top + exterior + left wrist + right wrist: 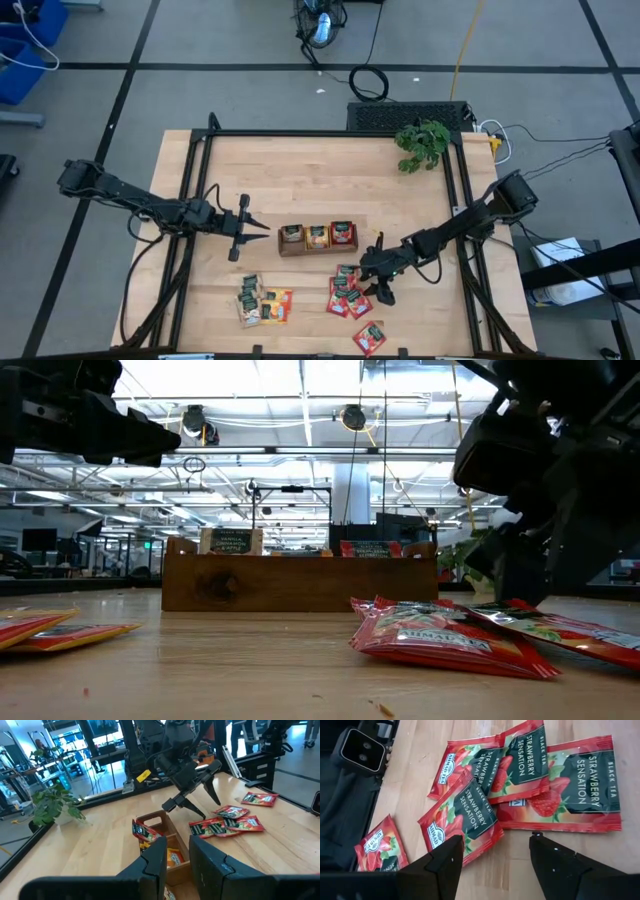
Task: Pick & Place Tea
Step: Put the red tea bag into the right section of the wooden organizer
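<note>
Several red tea sachets (347, 294) lie overlapping on the wooden table; they also show in the right wrist view (465, 815). My right gripper (378, 278) is open, fingers pointing down, low over this pile's right edge (495, 840). One more red sachet (369, 337) lies apart near the front edge. Green and orange sachets (262, 303) lie in a pile at the front left. The brown three-compartment tray (320, 250) holds upright sachets. My left gripper (262, 228) is open and empty, left of the tray, pointing at it (177, 857). My right gripper's open fingers stand on either side of a red sachet's corner (485, 832), coming from above. Whether a fingertip (454, 842) touches a sachet or the table, I cannot tell.
A leafy green plant (422, 143) stands at the table's far right corner. Black frame rails (190, 180) run along the table's left, right and far sides. Bare wood lies between the tray and the far rail.
</note>
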